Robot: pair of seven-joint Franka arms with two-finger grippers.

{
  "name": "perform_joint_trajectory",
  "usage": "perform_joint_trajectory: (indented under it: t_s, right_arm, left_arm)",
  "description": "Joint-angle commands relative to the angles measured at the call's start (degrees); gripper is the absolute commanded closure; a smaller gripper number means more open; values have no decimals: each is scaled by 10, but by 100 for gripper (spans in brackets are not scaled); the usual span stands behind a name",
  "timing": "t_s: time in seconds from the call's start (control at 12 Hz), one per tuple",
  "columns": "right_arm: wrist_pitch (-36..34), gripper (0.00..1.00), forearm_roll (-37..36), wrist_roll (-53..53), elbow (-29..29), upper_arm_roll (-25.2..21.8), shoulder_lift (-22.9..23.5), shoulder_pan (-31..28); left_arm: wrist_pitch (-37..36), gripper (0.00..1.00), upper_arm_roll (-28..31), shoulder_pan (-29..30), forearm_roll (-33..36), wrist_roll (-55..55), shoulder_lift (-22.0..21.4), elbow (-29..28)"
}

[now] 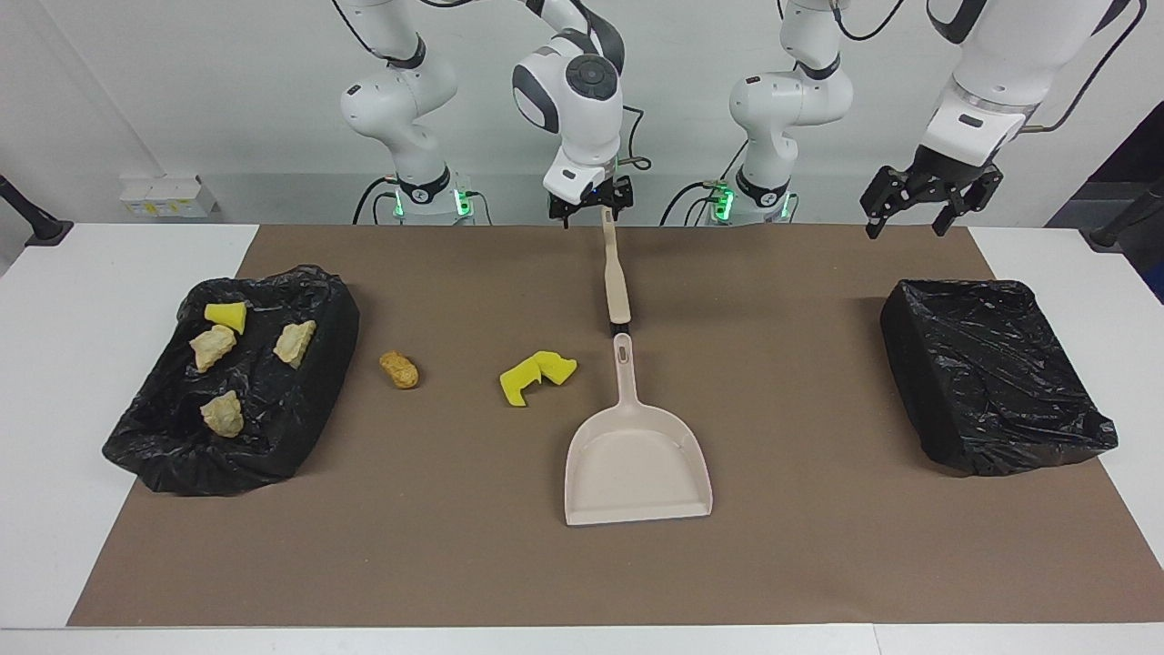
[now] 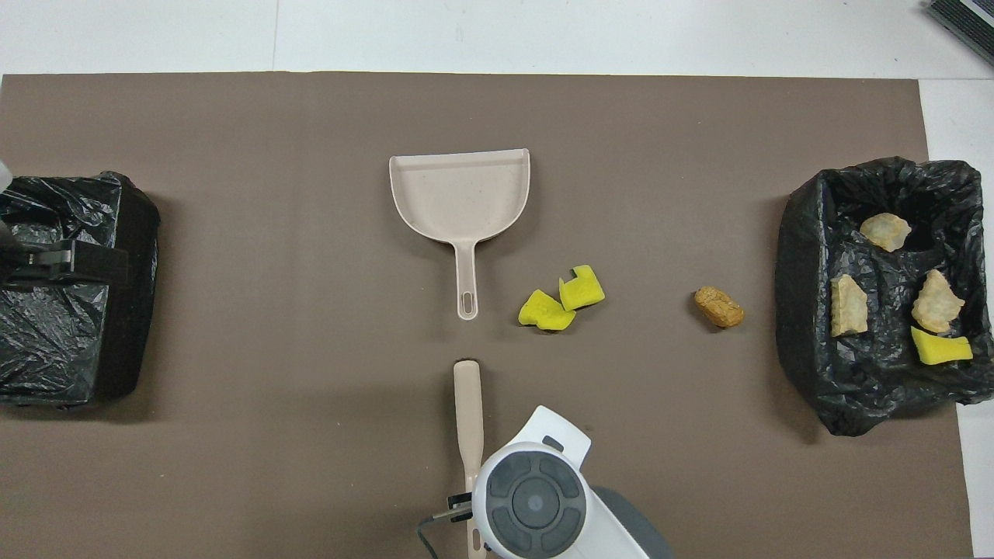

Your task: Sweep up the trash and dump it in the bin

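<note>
Facing view: the right gripper [image 1: 591,202] is open over the brush [image 1: 617,277] handle; the left gripper [image 1: 929,202] waits released over the empty bin [image 1: 991,373]. A hard stroke could scatter the sponge pieces [image 1: 536,376].

Overhead view: the nugget [image 2: 718,306] lies on the bench [image 2: 233,466] well apart from the dustpan [image 2: 462,194], so it could get missed.

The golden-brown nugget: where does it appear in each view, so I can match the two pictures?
Facing view: the golden-brown nugget lies on the brown mat between the trash-filled black-lined bin and the yellow sponge pieces.
Overhead view: the nugget lies between the same bin and sponge pieces.
Shared landmark: the beige plastic dustpan.
</note>
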Motion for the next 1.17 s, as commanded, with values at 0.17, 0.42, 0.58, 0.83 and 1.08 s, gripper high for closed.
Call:
perform_joint_trajectory:
  t_s: [0.17, 0.42, 0.58, 0.83, 1.08]
  right_arm:
    - [76, 16, 16, 75, -32, -2, 21, 35]
    - [139, 18, 16, 107, -29, -1, 80, 52]
    - [141, 39, 16, 112, -29, -1, 89, 55]
    - [133, 86, 16, 126, -27, -1, 88, 64]
    - [124, 100, 16, 144, -17, -1, 91, 65]
  left_arm:
    - [9, 0, 1, 2, 2, 6, -16, -20]
    - [9, 0, 1, 2, 2, 1, -16, -20]
    - [10, 0, 0, -4, 2, -2, -15, -21]
    - [59, 0, -3, -11, -1, -18, -6, -33]
    - [151, 0, -3, -49, -6, -85, 38, -34]
